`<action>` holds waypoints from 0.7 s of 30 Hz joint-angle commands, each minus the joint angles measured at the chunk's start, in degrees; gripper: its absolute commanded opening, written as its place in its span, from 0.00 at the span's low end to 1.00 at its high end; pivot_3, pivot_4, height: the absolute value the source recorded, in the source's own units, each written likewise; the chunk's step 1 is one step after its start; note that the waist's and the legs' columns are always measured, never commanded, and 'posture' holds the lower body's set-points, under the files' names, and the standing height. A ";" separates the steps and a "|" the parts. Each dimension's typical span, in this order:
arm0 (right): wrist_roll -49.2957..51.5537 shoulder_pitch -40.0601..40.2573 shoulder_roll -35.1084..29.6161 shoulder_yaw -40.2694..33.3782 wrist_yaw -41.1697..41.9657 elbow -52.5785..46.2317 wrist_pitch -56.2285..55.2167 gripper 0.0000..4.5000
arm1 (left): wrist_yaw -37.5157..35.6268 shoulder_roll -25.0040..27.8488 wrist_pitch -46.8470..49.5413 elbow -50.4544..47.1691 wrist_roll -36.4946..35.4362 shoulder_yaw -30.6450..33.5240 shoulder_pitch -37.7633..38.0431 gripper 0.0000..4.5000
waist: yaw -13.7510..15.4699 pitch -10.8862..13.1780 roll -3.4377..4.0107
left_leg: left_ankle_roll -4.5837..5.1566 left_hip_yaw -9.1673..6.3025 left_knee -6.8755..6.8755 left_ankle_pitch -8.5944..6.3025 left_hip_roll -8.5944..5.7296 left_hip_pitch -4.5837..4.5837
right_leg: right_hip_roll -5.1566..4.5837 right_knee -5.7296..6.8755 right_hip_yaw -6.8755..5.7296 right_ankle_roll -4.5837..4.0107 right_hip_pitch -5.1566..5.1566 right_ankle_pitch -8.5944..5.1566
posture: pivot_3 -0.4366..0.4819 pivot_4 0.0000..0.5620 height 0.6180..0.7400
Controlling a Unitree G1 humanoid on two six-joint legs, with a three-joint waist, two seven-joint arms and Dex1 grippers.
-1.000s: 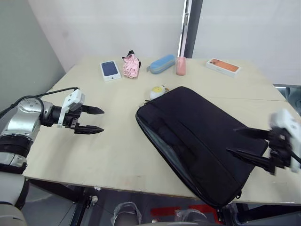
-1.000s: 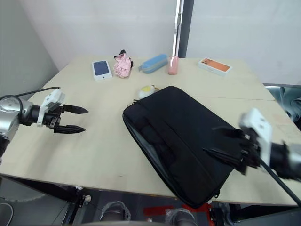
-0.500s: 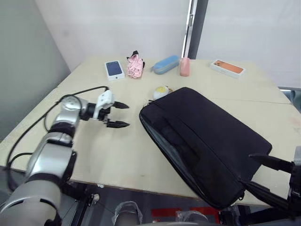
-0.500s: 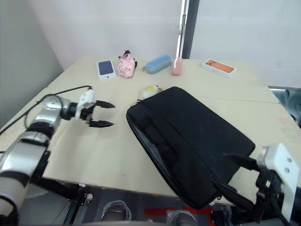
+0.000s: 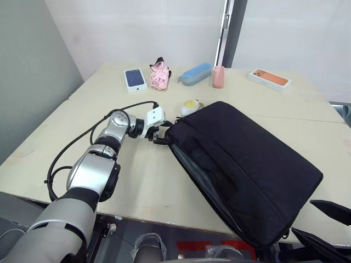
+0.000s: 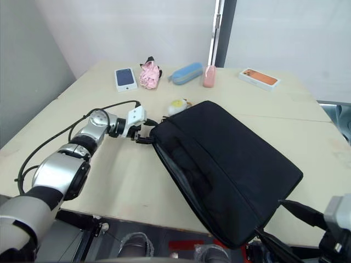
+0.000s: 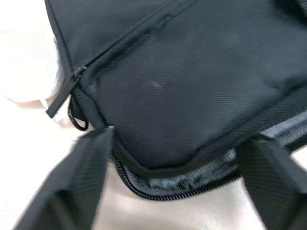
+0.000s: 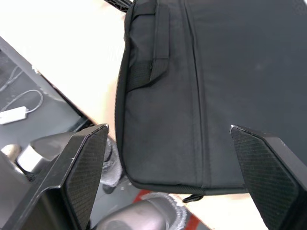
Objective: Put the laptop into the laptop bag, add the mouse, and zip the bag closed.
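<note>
Left gripper (image 5: 160,137) at the near-left corner of the laptop bag (image 5: 247,170), fingers spread wide around that corner by the zip pull (image 7: 62,98), nothing clamped; bag lies flat mid-table, side zip looks partly open; can't spot laptop or mouse, likely inside already; right gripper (image 8: 177,158) hovers above the bag's near-right end, fingers wide apart; zipping shut seems what's left

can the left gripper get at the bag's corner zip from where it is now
Probably yes. The left gripper is open and sits right at the near-left corner of the laptop bag, its fingers either side of that corner, with the zip pull just ahead and nothing clamped between them.
</note>
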 commanded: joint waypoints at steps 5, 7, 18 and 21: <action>-3.47 7.01 -1.01 7.72 -2.79 -0.89 -11.81 0.95 | -3.38 0.04 1.10 -0.04 1.31 2.02 -0.57 0.18 | -0.04 0.00 0.01 | 0.02 -0.10 -0.02 -0.01 -0.01 -0.07 | 0.00 -0.09 -0.11 0.03 -0.01 0.00 | 0.48 0.27 1.00; -4.47 7.48 -1.70 10.75 -4.50 -0.89 -13.56 0.95 | -3.68 0.32 0.99 -0.18 1.68 2.05 -0.50 0.03 | -0.13 0.00 0.01 | 0.02 -0.11 -0.02 -0.02 -0.01 -0.07 | 0.00 -0.10 -0.11 0.08 0.00 0.01 | 0.48 0.27 1.00; -27.76 -16.66 -18.75 35.48 -22.25 -0.89 5.30 0.95 | -10.93 4.09 2.41 -2.97 -0.39 4.80 3.18 0.00 | -0.94 -0.10 0.12 | -0.06 -0.12 0.06 0.00 -0.06 0.10 | 0.03 0.09 -0.05 0.68 0.18 0.40 | 0.48 0.27 1.00; -25.89 -20.34 -17.06 36.96 -21.17 -0.36 9.62 0.95 | -11.94 5.01 2.92 -4.35 -1.54 5.72 4.70 0.00 | -0.95 -0.11 0.13 | -0.05 -0.10 0.07 0.01 -0.08 0.11 | 0.01 0.10 -0.03 0.68 0.19 0.40 | 0.48 0.27 1.00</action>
